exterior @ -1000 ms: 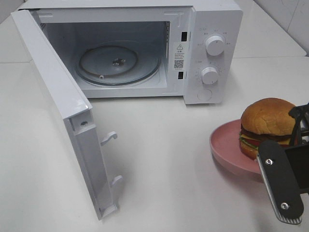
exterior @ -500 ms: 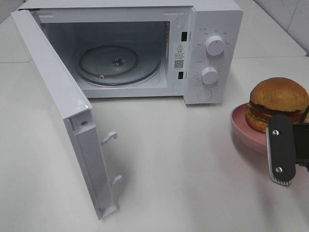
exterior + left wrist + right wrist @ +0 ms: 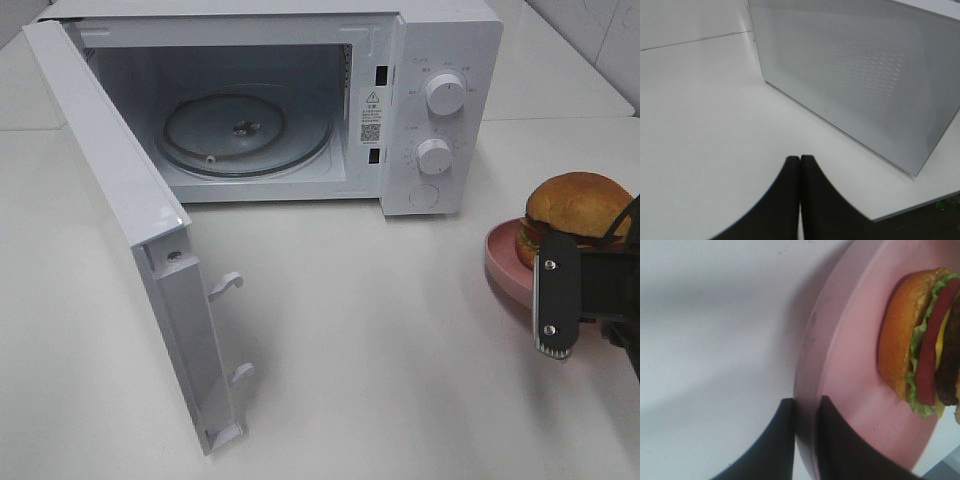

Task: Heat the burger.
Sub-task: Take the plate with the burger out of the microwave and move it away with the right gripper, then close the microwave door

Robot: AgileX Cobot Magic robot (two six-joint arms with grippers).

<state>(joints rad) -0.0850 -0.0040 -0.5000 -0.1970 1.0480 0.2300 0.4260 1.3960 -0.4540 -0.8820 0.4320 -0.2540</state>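
Note:
The burger (image 3: 578, 212), a golden-brown bun with patty, tomato and lettuce, sits on a round pink plate (image 3: 503, 266) at the right of the table, to the right of the microwave (image 3: 440, 60). My right gripper (image 3: 553, 262) is shut on the plate's near rim. In the right wrist view the two dark fingers (image 3: 832, 440) pinch the pink rim (image 3: 812, 330), with the burger (image 3: 920, 335) beyond them. My left gripper (image 3: 800, 172) is shut and empty over the white table, close to the outside of the microwave door (image 3: 855, 75). It is out of the exterior view.
The white microwave stands open at the back of the table. Its door (image 3: 130, 220) is swung out to the left, and a glass turntable (image 3: 245, 132) lies inside. Two knobs (image 3: 443, 93) are on its right panel. The table's right edge is close behind the plate.
My right gripper has carried the plate and burger to the right and a little farther back. The microwave and its door have not moved.

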